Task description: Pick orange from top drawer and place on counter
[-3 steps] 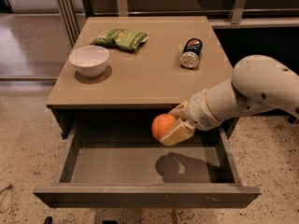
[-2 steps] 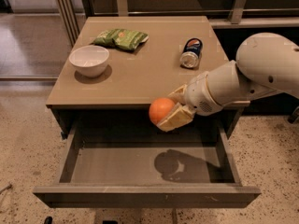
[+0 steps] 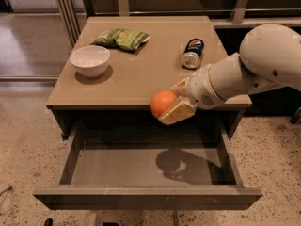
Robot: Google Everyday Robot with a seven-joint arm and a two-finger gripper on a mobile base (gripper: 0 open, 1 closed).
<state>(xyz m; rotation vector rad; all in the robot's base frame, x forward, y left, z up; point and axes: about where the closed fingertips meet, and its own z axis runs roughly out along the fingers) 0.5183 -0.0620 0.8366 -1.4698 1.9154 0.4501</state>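
Observation:
My gripper point(image 3: 173, 102) is shut on the orange point(image 3: 162, 102), a small round orange fruit, and holds it in the air at the front edge of the counter point(image 3: 141, 74), above the back of the open top drawer point(image 3: 146, 168). The white arm reaches in from the right. The drawer is pulled out and its grey floor holds only the shadow of the arm and fruit.
On the counter stand a white bowl point(image 3: 90, 60) at the left, a green snack bag point(image 3: 122, 38) at the back and a can lying on its side point(image 3: 192, 53) at the right. Metal legs and a shelf lie behind the counter.
My gripper has lifted the orange up and out of the drawer, from just below to the level of the counter's front edge.

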